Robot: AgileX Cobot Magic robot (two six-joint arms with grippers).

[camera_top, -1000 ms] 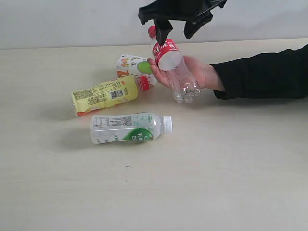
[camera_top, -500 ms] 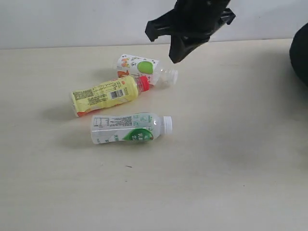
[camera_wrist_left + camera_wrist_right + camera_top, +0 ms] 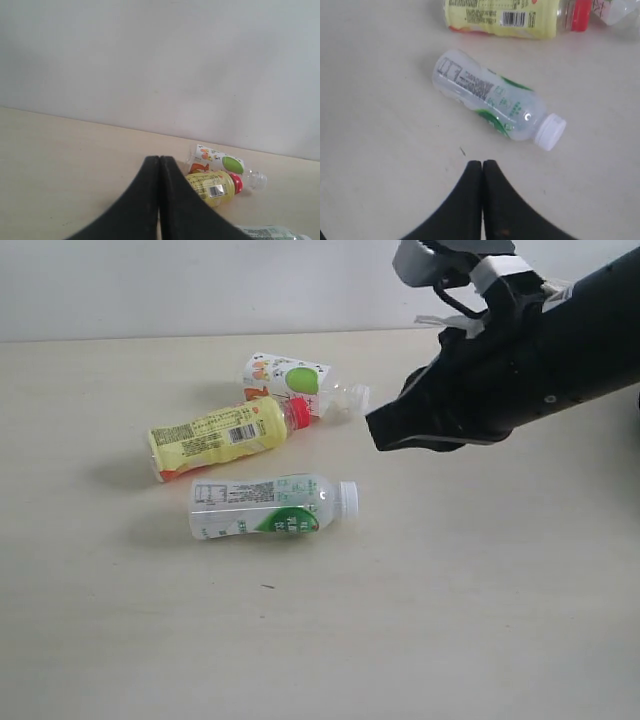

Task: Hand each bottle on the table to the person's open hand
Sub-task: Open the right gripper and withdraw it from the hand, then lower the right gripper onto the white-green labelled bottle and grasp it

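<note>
Three bottles lie on their sides on the table [image 3: 150, 620]. The white one with orange-green print [image 3: 285, 378] is farthest back. The yellow one with a red cap [image 3: 220, 435] lies just in front of it. The white-green one with a white cap [image 3: 270, 505] is nearest. My right gripper [image 3: 380, 435] hovers to the right of them, shut and empty; in its wrist view the gripper [image 3: 482, 164] is just short of the white-green bottle [image 3: 495, 102]. My left gripper [image 3: 159, 159] is shut, with the yellow bottle [image 3: 212, 184] beyond it. The red-labelled bottle and the person's open hand are out of view.
My right arm [image 3: 530, 350] stretches in from the upper right. A pale wall [image 3: 200, 285] runs along the table's far edge. Bare tabletop lies in front of and to the right of the bottles.
The hand with the red-labelled bottle has drawn away to the right, out of view. My right arm has swung from above the back of the table towards the front at about the same height.
</note>
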